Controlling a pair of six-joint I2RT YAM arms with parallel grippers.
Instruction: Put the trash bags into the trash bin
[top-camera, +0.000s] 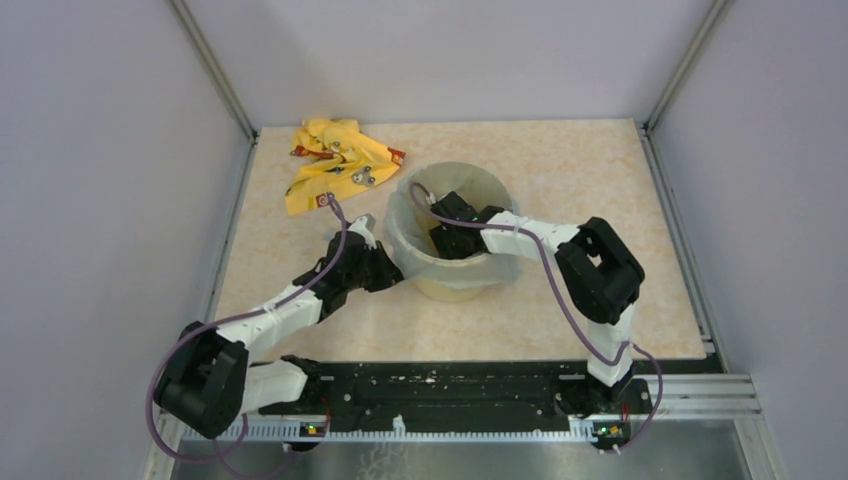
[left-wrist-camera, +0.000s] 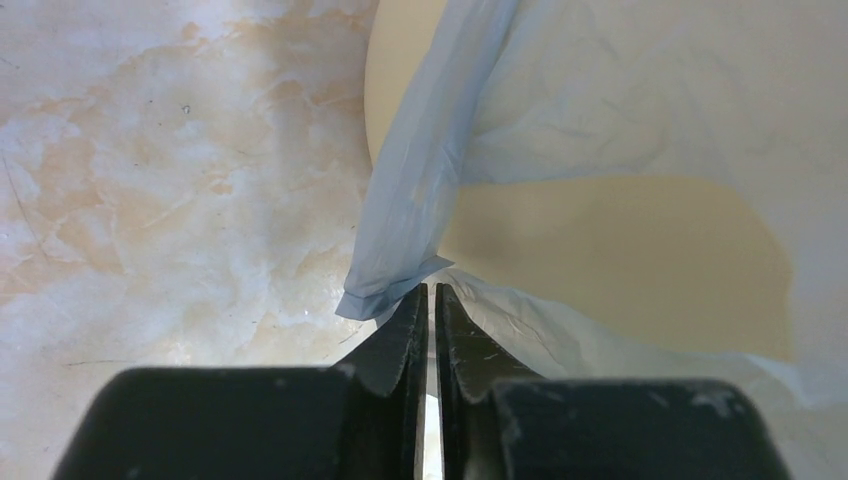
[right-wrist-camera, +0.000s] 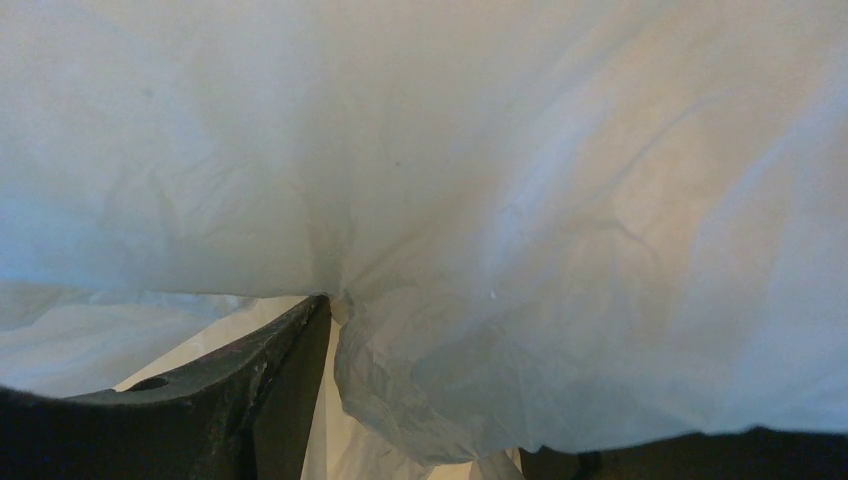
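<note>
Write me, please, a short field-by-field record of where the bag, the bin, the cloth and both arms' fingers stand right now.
trash bin: upright, mouth open
trash bag: lining the bin, its edge draped over the rim
left gripper: outside the bin's left wall, fingers apparently shut on a fold of the bag
right gripper: down inside the bin, fingers apart, film pressed ahead of it
yellow cloth: crumpled beyond the bin to the left, apart from it
</note>
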